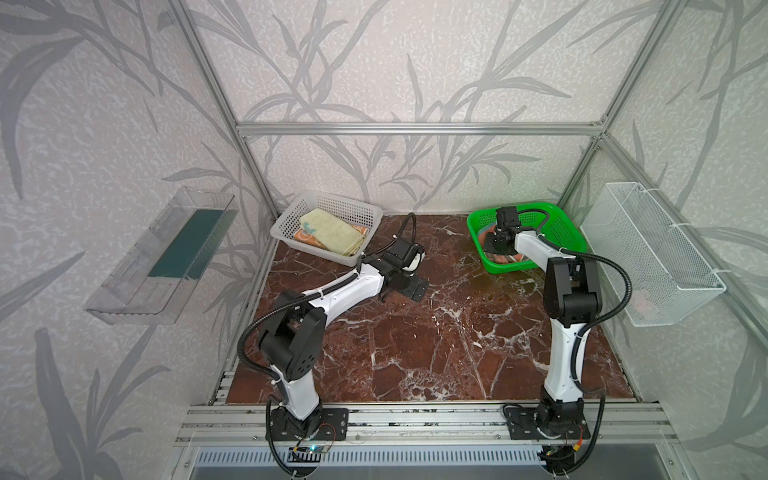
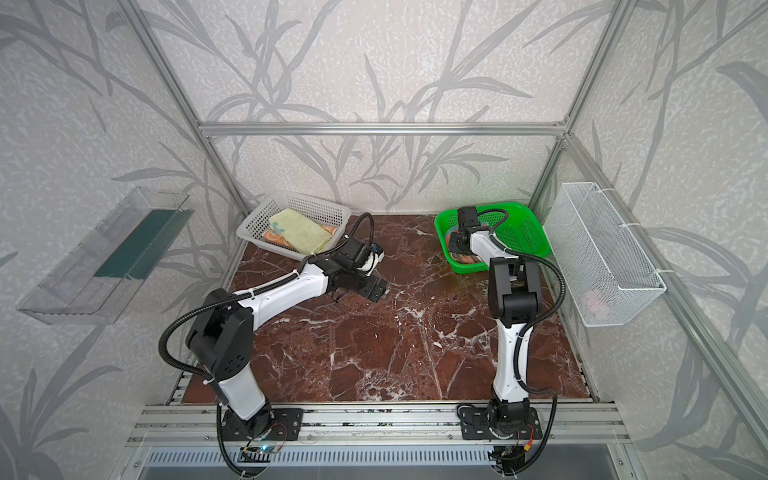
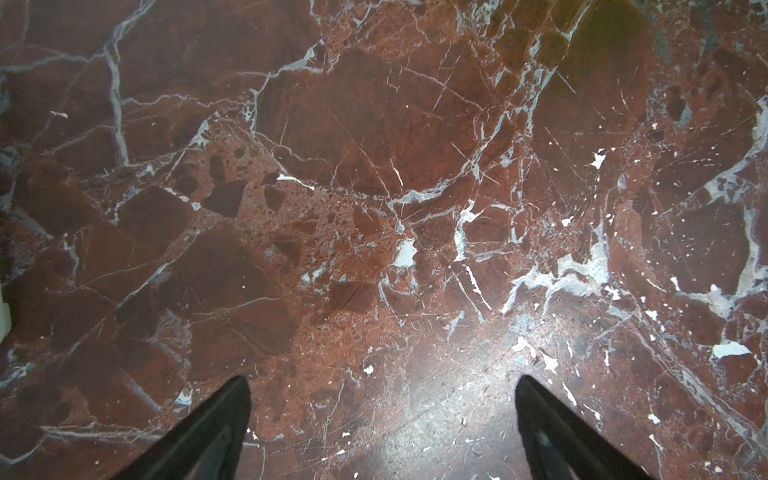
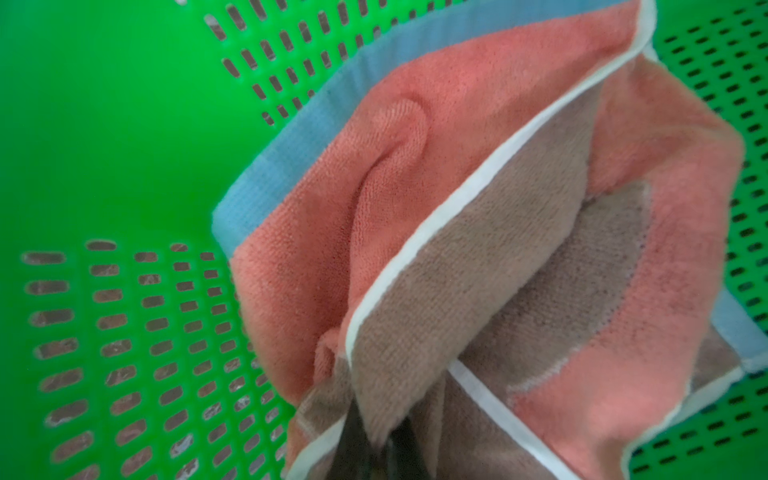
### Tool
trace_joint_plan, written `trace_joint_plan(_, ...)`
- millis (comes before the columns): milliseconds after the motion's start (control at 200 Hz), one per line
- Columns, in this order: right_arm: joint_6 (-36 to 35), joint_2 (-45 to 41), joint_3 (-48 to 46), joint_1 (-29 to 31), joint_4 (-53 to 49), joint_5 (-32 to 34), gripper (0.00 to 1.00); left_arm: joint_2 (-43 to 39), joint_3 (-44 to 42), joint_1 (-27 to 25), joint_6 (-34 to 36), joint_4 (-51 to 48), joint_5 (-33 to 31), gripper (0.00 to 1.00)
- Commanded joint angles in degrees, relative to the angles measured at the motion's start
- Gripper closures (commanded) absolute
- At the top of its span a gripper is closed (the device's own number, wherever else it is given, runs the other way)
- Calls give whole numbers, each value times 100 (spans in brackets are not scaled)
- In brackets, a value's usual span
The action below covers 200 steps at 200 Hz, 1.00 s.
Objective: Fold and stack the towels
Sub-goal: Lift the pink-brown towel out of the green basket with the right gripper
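Observation:
A pale yellow towel [image 1: 330, 235] [image 2: 301, 235] lies folded in the white basket [image 1: 328, 203] at the back left. It rests on an orange towel [image 1: 301, 237] that shows only at the edges. The salmon-pink towel [image 4: 498, 208] with a brown patch and a blue hem lies crumpled in the green basket [image 1: 557, 232] at the back right. In both top views the arm mostly hides it. My right gripper [image 4: 380, 436] [image 1: 496, 243] is down in that basket, shut on a fold of the pink towel. My left gripper [image 3: 382, 386] [image 1: 401, 291] hovers open over the bare marble table [image 1: 415, 340], holding nothing.
A clear plastic shelf [image 1: 162, 257] hangs on the left wall. A white wire basket [image 1: 648, 257] hangs on the right wall, with something pale pink [image 1: 644, 301] inside. Aluminium frame posts stand at the back corners, and both arm bases sit at the front edge.

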Motion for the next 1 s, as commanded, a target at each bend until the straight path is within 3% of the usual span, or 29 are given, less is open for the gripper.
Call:
trace_joint_plan(0, -287, -675, -260, -5, 306, 257, 100, 22, 120, -3, -16, -47, -156, 1)
trace_joint_plan(540, -1154, -2788, -1212, 268, 1345, -100, 100, -378, -236, -6, 17, 392, -360, 1)
trace_joint_plan(995, -2276, -4238, -1349, 1766, 1533, -206, 100, -1567, -1464, -7, 112, 1702, -861, 1)
